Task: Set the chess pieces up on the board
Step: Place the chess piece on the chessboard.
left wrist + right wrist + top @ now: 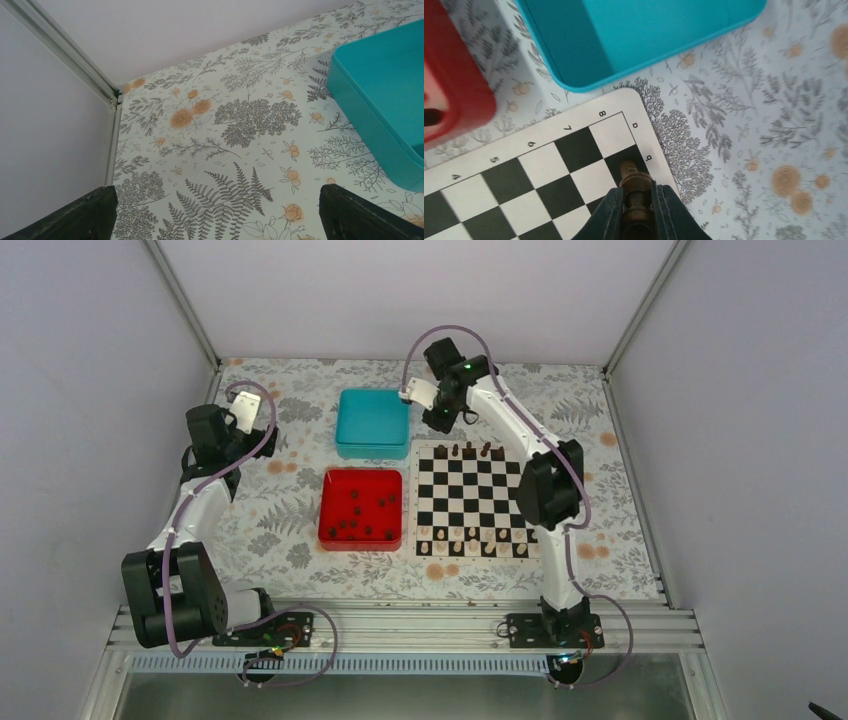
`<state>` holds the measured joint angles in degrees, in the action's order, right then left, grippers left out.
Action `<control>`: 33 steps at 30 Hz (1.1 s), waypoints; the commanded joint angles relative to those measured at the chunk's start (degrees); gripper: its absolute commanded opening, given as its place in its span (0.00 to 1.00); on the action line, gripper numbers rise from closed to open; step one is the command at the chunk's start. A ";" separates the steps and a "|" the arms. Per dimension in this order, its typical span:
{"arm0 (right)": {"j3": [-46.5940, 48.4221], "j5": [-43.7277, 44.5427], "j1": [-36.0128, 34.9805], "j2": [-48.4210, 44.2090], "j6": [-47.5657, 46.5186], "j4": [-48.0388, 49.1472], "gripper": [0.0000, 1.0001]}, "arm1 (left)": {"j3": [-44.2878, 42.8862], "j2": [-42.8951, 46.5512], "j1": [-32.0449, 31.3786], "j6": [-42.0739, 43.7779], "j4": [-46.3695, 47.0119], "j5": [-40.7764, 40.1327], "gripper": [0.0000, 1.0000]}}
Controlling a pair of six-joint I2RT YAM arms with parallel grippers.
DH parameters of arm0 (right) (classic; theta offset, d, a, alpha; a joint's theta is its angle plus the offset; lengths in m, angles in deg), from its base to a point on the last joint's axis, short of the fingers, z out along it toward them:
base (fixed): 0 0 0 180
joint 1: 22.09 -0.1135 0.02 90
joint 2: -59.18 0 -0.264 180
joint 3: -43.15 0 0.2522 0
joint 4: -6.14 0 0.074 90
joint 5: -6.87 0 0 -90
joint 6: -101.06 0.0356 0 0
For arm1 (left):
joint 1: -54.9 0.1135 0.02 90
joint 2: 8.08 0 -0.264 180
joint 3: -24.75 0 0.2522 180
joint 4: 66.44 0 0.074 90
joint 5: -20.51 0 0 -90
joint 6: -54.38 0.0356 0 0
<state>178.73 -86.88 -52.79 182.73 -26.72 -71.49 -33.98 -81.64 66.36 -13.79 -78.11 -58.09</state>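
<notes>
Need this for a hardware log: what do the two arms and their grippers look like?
The left arm and right arm each have white links, bulky black joint housings and a mauve cable looping alongside. A green light glows near the right wrist. The left gripper and right gripper each have two dark, blunt fingers.

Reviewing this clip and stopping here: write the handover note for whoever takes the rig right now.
Left tool: open, empty, hovering over the table beside the teal box.
Right tool: shut on a dark piece, high over the board at its far-left corner.
Done: a few dark pieces stand on the far row; pale pieces line the near rows.
Left: set this piece down, then bring over the dark ones lying in the red tray.
</notes>
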 commanded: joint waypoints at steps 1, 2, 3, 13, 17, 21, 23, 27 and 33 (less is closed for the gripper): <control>-1.19 -0.84 0.54 5.30 -1.50 0.90 0.06 | 0.10 1.31 0.23 -0.47 1.32 1.35 1.00; -1.29 -0.95 0.62 6.19 -1.64 1.20 0.05 | 0.12 1.31 0.23 -0.54 1.33 1.35 1.00; -1.38 -1.11 0.61 6.95 -1.73 1.47 0.05 | 0.14 1.31 0.23 -0.55 1.36 1.35 1.00; -1.38 -1.07 -0.10 13.10 -1.66 3.15 0.06 | 0.32 0.99 0.23 -0.47 1.60 1.26 1.00; -1.41 -0.62 -0.21 13.70 -1.72 3.73 0.05 | 0.31 0.79 0.23 -0.47 1.66 1.33 1.00; -1.26 -0.36 -0.24 14.23 -1.77 4.20 0.06 | 0.48 0.78 0.18 -0.47 1.74 1.26 1.00; -0.87 -0.45 -0.29 14.60 -1.86 3.99 0.06 | 0.50 0.74 0.22 -0.39 1.73 1.26 1.00; -0.75 -0.64 -0.34 15.18 -1.86 3.89 0.06 | 0.41 0.71 0.24 -0.42 1.76 1.26 1.00; -0.70 -0.76 -0.40 15.73 -1.77 4.49 0.06 | 0.37 0.60 0.29 -0.44 1.72 1.37 1.00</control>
<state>177.61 -87.31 -52.48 197.42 -27.94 -67.87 -33.98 -81.51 66.36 -13.81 -78.11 -58.04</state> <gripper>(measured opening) 0.120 0.999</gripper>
